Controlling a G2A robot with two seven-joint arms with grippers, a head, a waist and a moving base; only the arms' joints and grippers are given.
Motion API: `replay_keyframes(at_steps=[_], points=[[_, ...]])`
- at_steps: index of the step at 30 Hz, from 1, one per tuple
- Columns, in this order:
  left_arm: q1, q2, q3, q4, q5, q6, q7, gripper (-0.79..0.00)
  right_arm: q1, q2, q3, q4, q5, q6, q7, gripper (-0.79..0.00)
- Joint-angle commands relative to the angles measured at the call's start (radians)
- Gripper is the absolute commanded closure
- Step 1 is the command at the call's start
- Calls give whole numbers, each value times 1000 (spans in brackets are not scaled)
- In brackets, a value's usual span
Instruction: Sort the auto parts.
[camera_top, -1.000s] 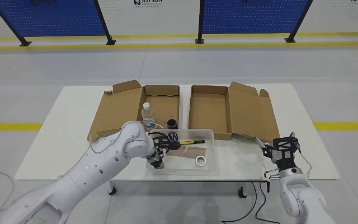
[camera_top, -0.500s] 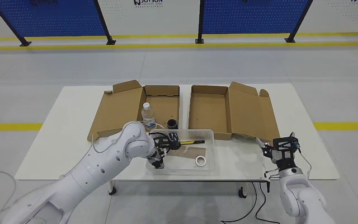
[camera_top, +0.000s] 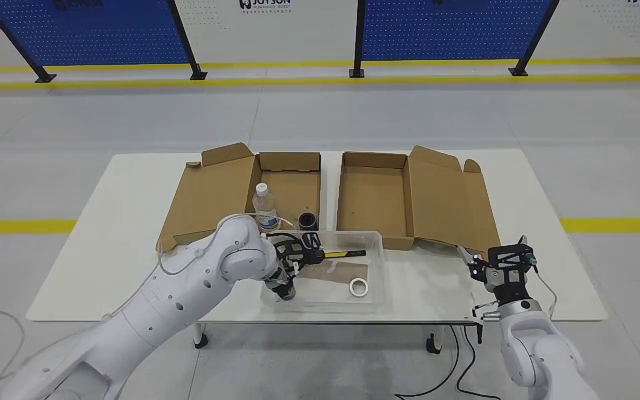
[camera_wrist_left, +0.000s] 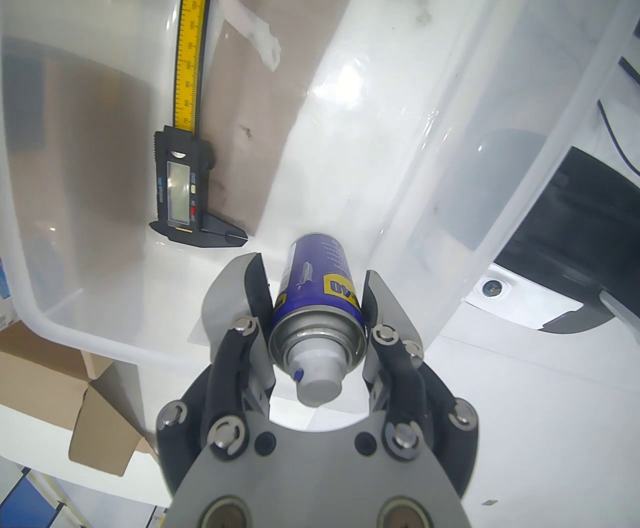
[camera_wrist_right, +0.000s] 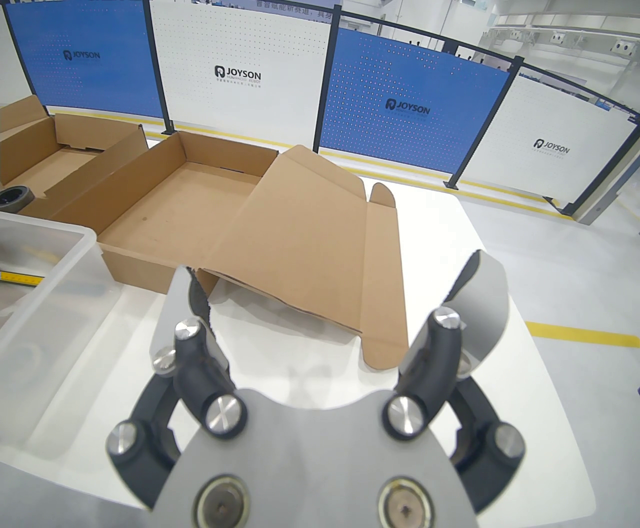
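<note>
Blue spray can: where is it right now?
The blue spray can is clamped in the left gripper inside the clear plastic bin, at the bin's left end in the top view, close to the digital caliper.

My left gripper (camera_wrist_left: 314, 274) points down, closed tight on a spray can (camera_wrist_left: 320, 305); my right gripper (camera_wrist_right: 331, 267) points forward, jaws spread wide.

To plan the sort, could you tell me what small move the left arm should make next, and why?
Probably a short straight lift: the left gripper is shut on the spray can, which is held low inside the clear bin, close beside its wall.
</note>
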Motion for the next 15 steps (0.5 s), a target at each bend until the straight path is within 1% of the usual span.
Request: replay_keyframes(at_steps=[1,15], points=[[5,4,-10,-16,5,5,1,0,0,0,0,0,0,0,0,-785],[36,31,-81,-146,21,22,-12,0,0,0,0,0,0,0,0,-785]])
